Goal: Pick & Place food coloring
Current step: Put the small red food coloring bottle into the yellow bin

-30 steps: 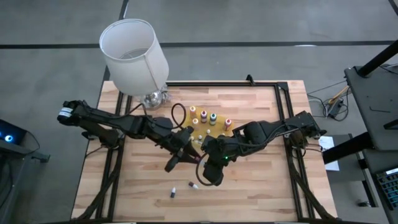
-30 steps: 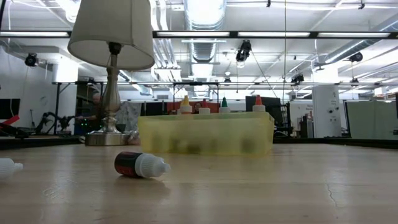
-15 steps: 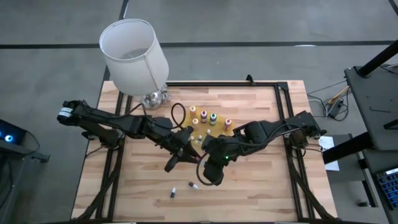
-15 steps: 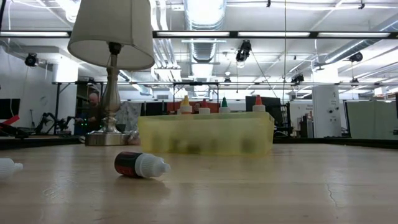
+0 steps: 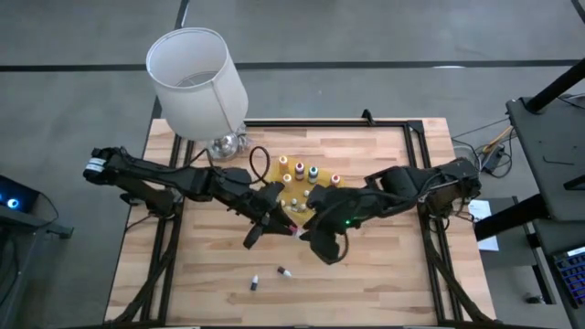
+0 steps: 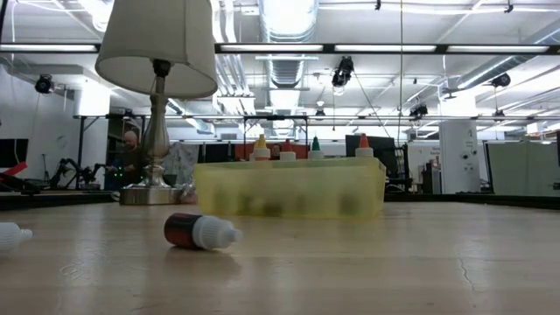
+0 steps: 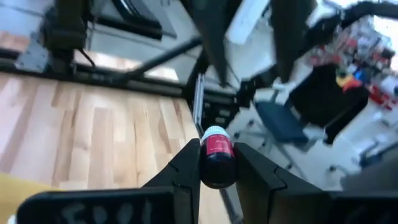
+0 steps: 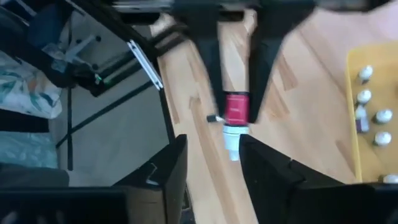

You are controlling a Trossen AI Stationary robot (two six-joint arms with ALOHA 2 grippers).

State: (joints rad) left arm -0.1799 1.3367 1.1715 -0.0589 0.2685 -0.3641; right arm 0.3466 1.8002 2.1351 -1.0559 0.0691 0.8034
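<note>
My left gripper (image 5: 277,222) is shut on a small dark-red vial of food coloring (image 7: 217,158) with a white cap, above the table's middle, just near of the yellow tray (image 5: 294,206). Several squeeze bottles (image 5: 299,171) stand upright in the tray; their yellow, red and green tips (image 6: 314,143) show above its wall. My right gripper (image 5: 322,245) is open, facing the left one, and touches nothing. In its wrist view (image 8: 211,171) the vial (image 8: 236,112) shows ahead. Two more vials (image 5: 284,272) (image 5: 254,282) lie on their sides near the near edge. My left gripper pinches the vial's dark-red body (image 7: 216,167) between its two fingers (image 7: 184,171). The vial lies along the fingers, its white cap (image 7: 216,132) poking out past the tips toward my right gripper. It is lifted clear of the table.
A table lamp with a white shade (image 5: 196,80) stands at the far left corner on its metal base (image 5: 227,144). A black cable (image 5: 260,166) loops beside the tray. In the low view one vial (image 6: 200,232) lies in front of the tray (image 6: 289,188); a white cap (image 6: 9,234) shows at left.
My right gripper has drawn back from the vial on the table, moving mostly upward, and now faces my left gripper. My left gripper has kept its hold on the red vial and stayed about where it was.
</note>
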